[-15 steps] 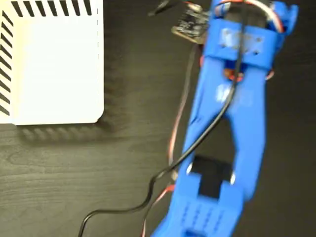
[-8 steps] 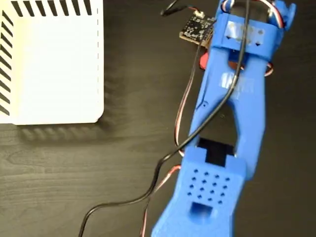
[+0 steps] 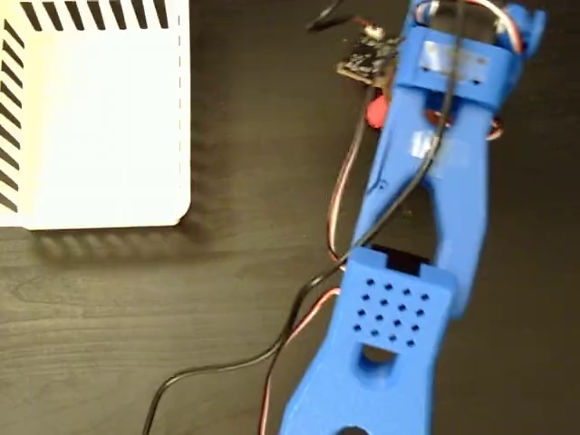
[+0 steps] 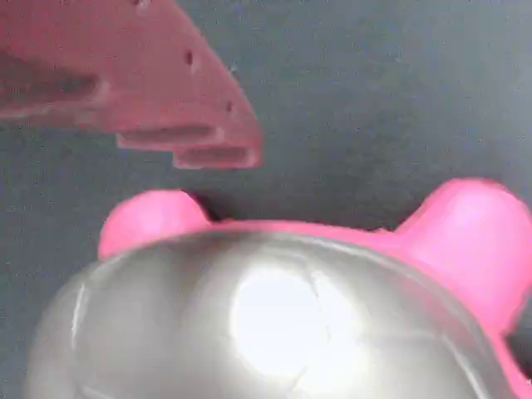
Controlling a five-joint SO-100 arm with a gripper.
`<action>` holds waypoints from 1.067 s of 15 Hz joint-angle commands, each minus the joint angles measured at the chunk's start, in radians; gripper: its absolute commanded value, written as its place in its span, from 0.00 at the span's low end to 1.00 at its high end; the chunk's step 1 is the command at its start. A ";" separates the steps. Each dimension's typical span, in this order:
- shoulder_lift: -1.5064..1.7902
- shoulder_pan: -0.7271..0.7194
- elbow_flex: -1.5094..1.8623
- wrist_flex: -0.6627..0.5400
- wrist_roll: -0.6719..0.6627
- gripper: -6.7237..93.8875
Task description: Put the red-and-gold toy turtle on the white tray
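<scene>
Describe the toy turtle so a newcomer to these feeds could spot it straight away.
Start at the blue arm on the dark table in the fixed view; only a red bit of the red-and-gold toy turtle peeks out beside it near the top. The wrist view fills with its shiny domed shell and stubby legs.

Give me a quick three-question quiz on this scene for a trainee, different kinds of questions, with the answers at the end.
1. True or false: the turtle already lies on the tray.
2. In the fixed view, where is the tray? A: top left. B: bottom right. C: centre.
3. In the fixed view, what hides nearly all of the turtle, leaving only a small red bit showing?

Key: 1 false, it sits on the dark table, well away from the tray; 2 A; 3 the blue arm.
</scene>
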 commanded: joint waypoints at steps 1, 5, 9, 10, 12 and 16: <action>0.018 0.003 -0.051 0.025 0.008 0.59; -0.002 0.020 -0.104 0.043 0.020 0.09; 0.080 0.035 -0.040 0.035 0.009 0.07; 0.107 0.038 -0.021 0.035 0.000 0.07; 0.186 0.044 -0.009 0.037 -0.015 0.07; 0.383 0.051 0.011 0.048 -0.043 0.07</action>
